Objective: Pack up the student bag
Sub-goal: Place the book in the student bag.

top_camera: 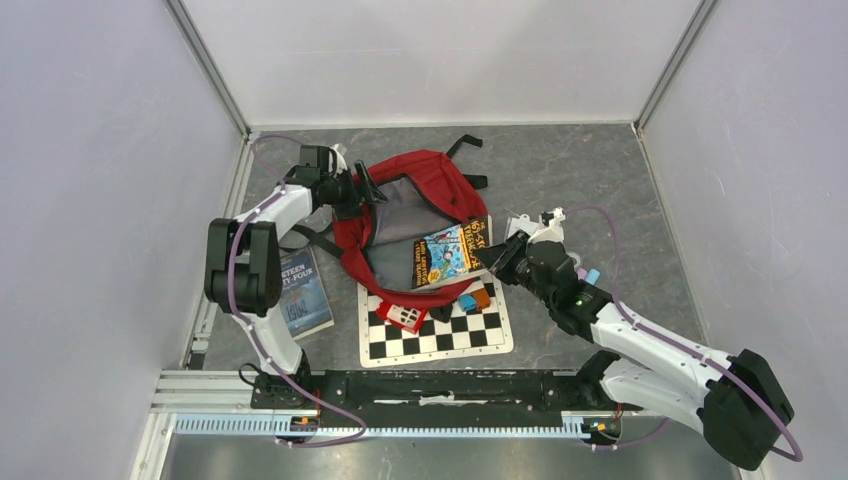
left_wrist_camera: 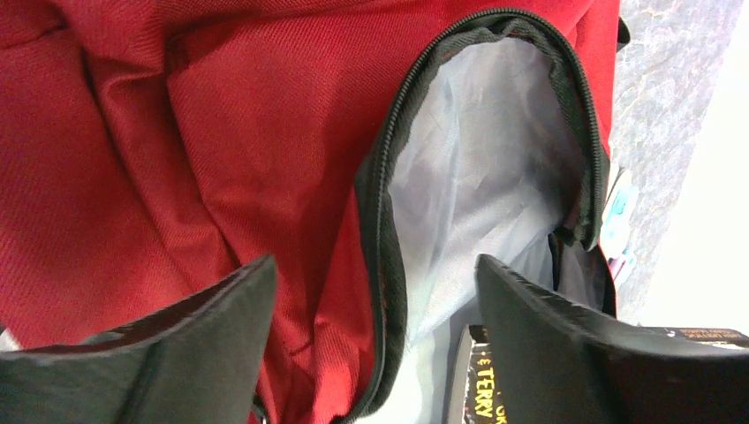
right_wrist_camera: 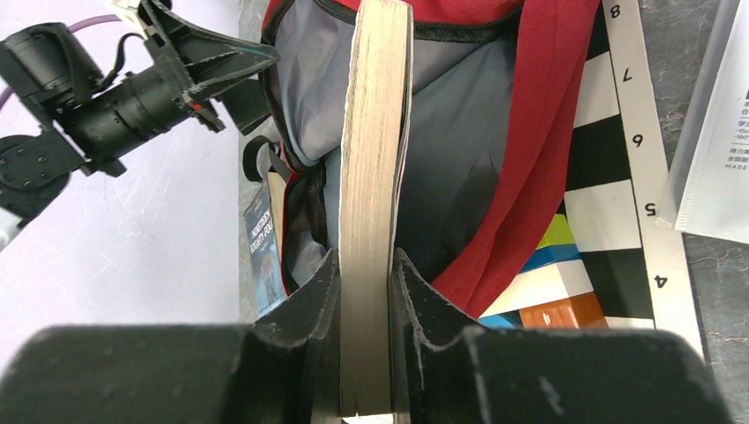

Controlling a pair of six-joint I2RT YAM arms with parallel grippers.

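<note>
The red student bag (top_camera: 425, 175) lies open in the middle of the table, its grey lining (top_camera: 395, 240) showing. My right gripper (top_camera: 500, 262) is shut on a colourful paperback (top_camera: 450, 255) and holds it at the near right edge of the bag's mouth. In the right wrist view the book's page edge (right_wrist_camera: 371, 177) stands between my fingers (right_wrist_camera: 318, 291), reaching into the grey lining (right_wrist_camera: 459, 150). My left gripper (top_camera: 365, 190) is open at the bag's left rim. In the left wrist view its fingers (left_wrist_camera: 221, 309) straddle the black zipper edge (left_wrist_camera: 384, 230), and the book's spine (left_wrist_camera: 481, 380) shows below.
A chessboard (top_camera: 470, 335) lies in front of the bag with a red box (top_camera: 405, 316) and blue and orange blocks (top_camera: 475, 298) on it. A blue book (top_camera: 303, 290) lies to the left of it. A white packet (right_wrist_camera: 715, 132) lies to the right of the board.
</note>
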